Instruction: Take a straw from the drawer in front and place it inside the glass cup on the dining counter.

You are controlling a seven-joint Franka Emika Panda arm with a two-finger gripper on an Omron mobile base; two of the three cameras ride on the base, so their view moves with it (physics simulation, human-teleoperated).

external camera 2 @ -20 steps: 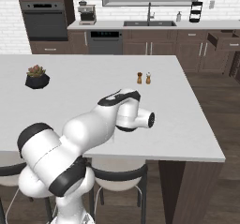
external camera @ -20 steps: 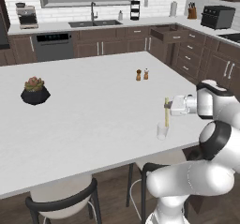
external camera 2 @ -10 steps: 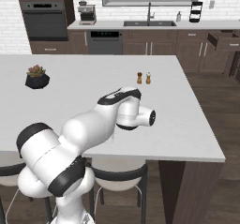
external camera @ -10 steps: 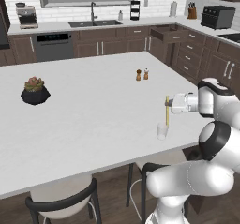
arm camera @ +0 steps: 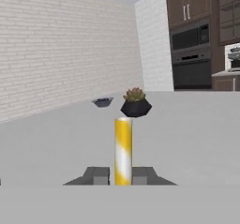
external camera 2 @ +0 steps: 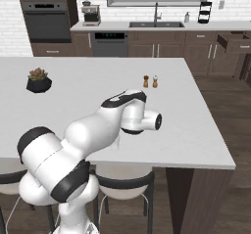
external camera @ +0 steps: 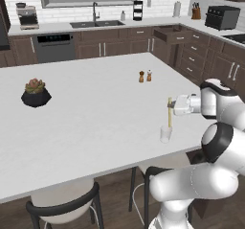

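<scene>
Left base view: we have the pincer (external camera: 169, 106) clamped on the straw (external camera: 169, 113), which hangs upright with its lower end at or just inside the mouth of the glass cup (external camera: 165, 134); we cannot tell from here whether the tip has passed the rim. The cup stands near the front right edge of the dining tabletop (external camera: 86, 113), well apart from the two shakers (external camera: 145, 75) and the potted succulent (external camera: 36, 92). Hand view confirms the grip: both fingertips (arm camera: 96, 175) close tight against the pale-yellow straw (arm camera: 123, 150), which rises straight between them. Step in hand, as we judge it, is the insertion. To do it well we would hold the straw vertical and centred over the cup's opening, lower slowly until the bottom end sits well below the rim, and release only then. The cup looks light, so a sideways nudge from the straw could tip it or slide it towards the edge. The drawer (external camera: 173, 33) stands open at the far cabinets.
</scene>
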